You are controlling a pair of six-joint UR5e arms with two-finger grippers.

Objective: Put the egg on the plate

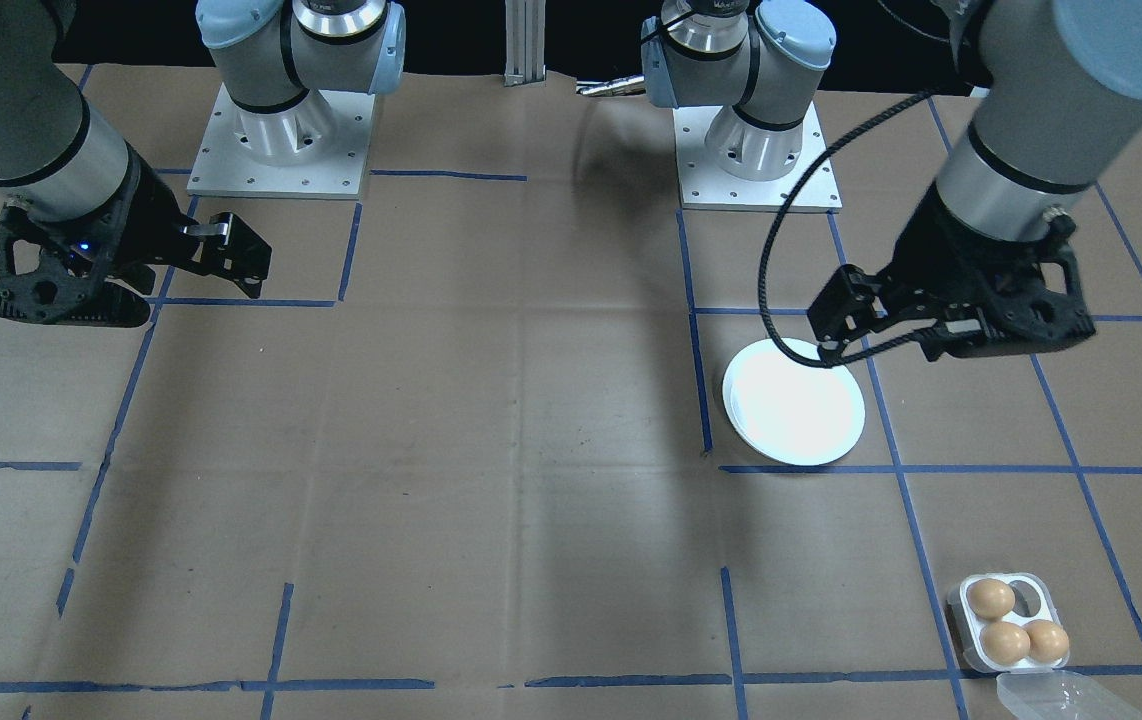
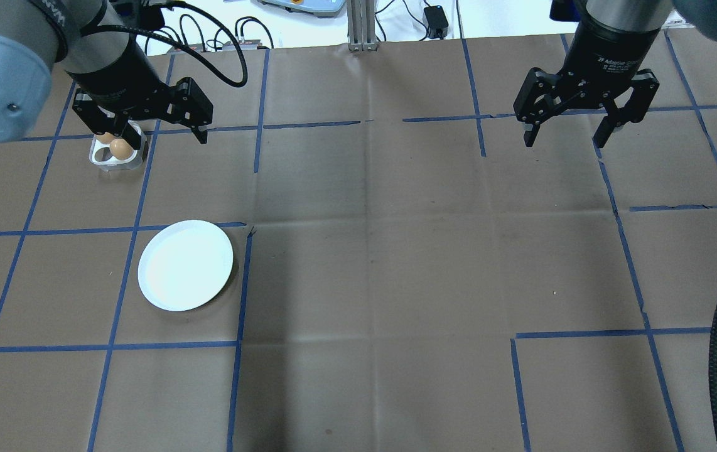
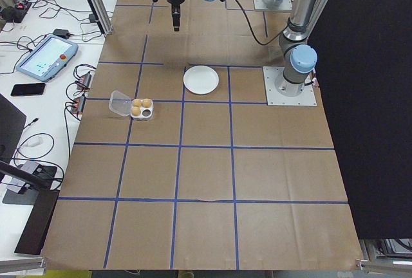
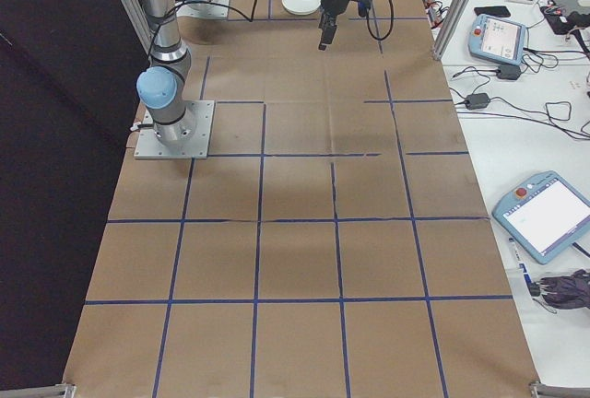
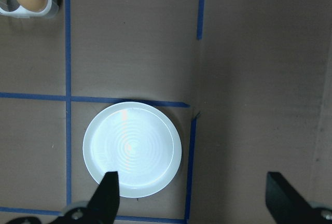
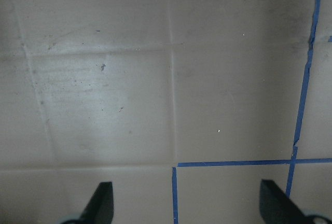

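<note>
**Both grippers spread and empty, eggs in the tray, plate bare**

While both arms hang above the table (image 2: 396,263), no egg lies on the plate (image 2: 185,265). The plate is round and white, and it sits flat on the brown paper in the left half of the table, about midway between the robot's edge and the operators' edge. Its rim touches a corner of the blue tape (image 2: 242,285) grid.

The left gripper (image 2: 145,129) is in the air with its fingers wide apart and holds nothing. In the left wrist view both fingertips (image 5: 108,193) show at the bottom edge, one over the rim of the plate and the other over bare paper, so the gripper stands higher than the plate and touches nothing.

The eggs (image 1: 1006,640) are three, brown, and they sit in the cups of a small white tray (image 1: 1009,622) near the operators' edge, toward the table's left end. The fourth cup is empty. A clear lid (image 1: 1061,695) lies just beside the tray, at the side toward the operators. The tray is well apart from the plate.

The right gripper (image 2: 569,135) is over the right half of the table, also spread wide and empty. In the right wrist view only bare paper and tape lines are below it.
</note>
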